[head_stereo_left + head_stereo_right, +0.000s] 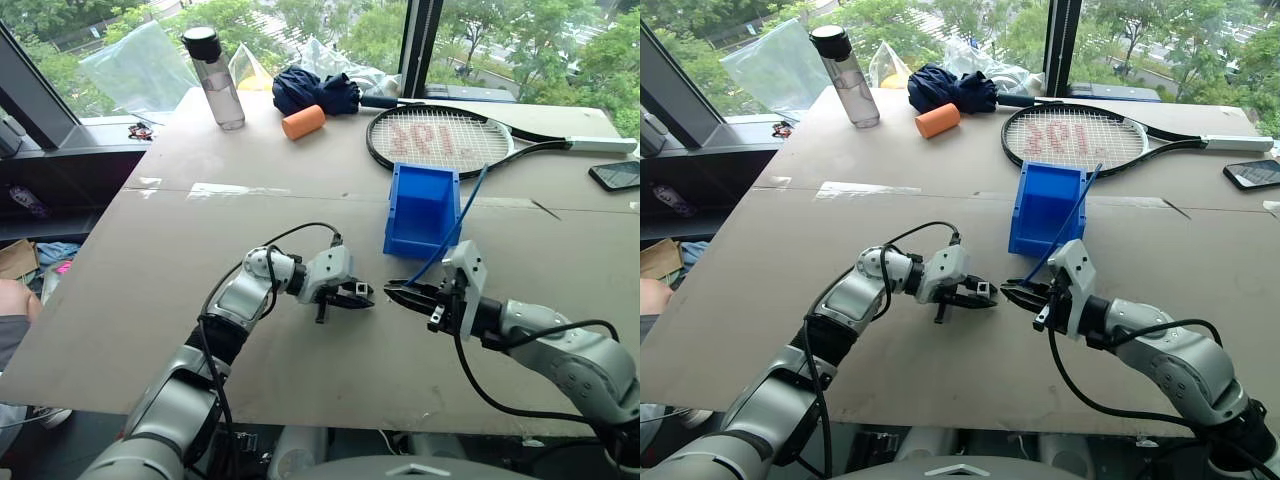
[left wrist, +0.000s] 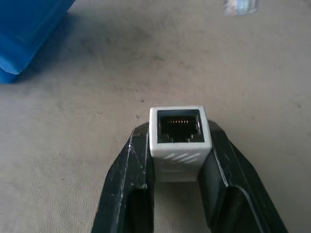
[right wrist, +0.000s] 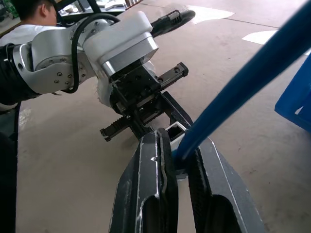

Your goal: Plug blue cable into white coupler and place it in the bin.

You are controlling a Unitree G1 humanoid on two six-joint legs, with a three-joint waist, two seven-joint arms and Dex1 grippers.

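Left wrist view shows the white coupler (image 2: 178,141) clamped between the left gripper's (image 1: 352,296) jaws, socket outward: light, rigid, smooth, best held by its flanks. Facing it, the right gripper (image 1: 404,294) jaws pinch the blue cable (image 1: 455,229) near its plug; thin and limp, it trails over the bin (image 1: 424,210), which looks empty, just behind the coupler.

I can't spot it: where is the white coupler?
The coupler is clamped in the left gripper above the table, near the bin, facing the right gripper.
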